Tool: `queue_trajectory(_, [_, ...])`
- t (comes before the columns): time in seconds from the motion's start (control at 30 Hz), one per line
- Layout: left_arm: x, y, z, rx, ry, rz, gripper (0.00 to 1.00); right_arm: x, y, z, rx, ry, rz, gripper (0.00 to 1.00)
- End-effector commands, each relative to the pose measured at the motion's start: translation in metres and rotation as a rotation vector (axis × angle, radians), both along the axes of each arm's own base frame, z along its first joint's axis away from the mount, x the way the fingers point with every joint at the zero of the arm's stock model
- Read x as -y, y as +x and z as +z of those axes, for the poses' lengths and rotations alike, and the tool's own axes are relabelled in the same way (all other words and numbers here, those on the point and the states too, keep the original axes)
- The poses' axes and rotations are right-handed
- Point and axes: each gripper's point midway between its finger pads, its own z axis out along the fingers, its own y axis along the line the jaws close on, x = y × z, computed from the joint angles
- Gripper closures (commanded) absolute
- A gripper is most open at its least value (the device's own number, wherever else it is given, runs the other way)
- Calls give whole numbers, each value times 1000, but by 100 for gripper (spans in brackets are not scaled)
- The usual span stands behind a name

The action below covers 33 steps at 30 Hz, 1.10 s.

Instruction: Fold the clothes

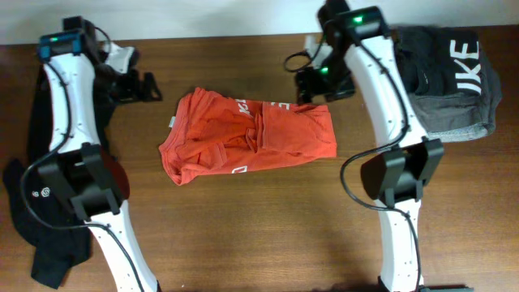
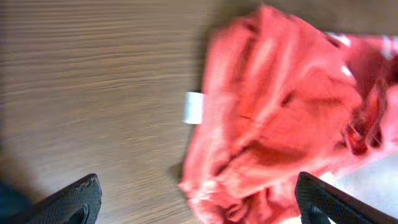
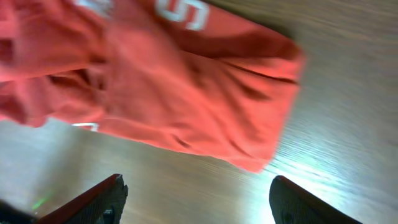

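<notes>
While the orange-red T-shirt (image 1: 247, 134) lay crumpled mid-way along the bench (image 1: 243, 243), wood showed beside its near edge, left jaws wide, right jaws wide.

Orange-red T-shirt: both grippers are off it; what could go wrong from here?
The T-shirt lies bunched with a ridge across its middle; folding it as is would likely trap creases. The end nearest the left gripper looks crumpled, so it may pinch several layers. The right arm crosses the edge of the dark grey garment and could drag it.

I see the orange-red T-shirt (image 1: 247, 135) lying crumpled and half-folded in the middle, its white lettering partly showing. The black garment (image 1: 49, 255) sprawls far left, and the dark grey lettered garment (image 1: 454, 97) lies folded far right.
</notes>
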Motion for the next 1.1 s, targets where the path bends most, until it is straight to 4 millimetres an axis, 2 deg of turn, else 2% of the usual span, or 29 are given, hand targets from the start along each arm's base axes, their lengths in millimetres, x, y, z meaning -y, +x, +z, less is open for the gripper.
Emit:
queue_trajectory(0.0, [32, -9, 6, 29, -65, -149, 1, 24, 5, 8, 27, -34, -35, 22])
queue_trajectory(0.13, [38, -20, -16, -28, -74, -176, 1, 35, 6, 8, 22, -36, -59, 22])
queue_trajectory(0.27, [36, -26, -35, -52, -80, -189, 2, 36, 7, 8, 28, -39, -50, 23])
queue_trajectory(0.37, [38, -33, -50, -52, -85, -262, 2, 36, 9, 8, 33, -38, -51, 28])
queue_trajectory(0.53, [42, -42, -67, -42, -85, -375, 6, 35, 10, 8, 39, -37, -51, 30])
queue_trajectory(0.57, [42, -42, -69, -37, -84, -387, 8, 35, 10, 8, 39, -37, -51, 30])
queue_trajectory(0.6, [42, -41, -69, -30, -82, -395, 16, 35, 10, 8, 39, -36, -51, 31])
queue_trajectory(0.67, [41, -37, -71, -3, -74, -415, 21, 35, 10, 8, 39, -36, -49, 31])
queue_trajectory(0.9, [42, -22, -78, 65, -50, -427, 21, 34, 10, 8, 38, -37, -48, 33])
queue_trajectory(1.07, [42, -22, -84, 65, -50, -427, 28, 34, 10, 8, 39, -37, -48, 33])
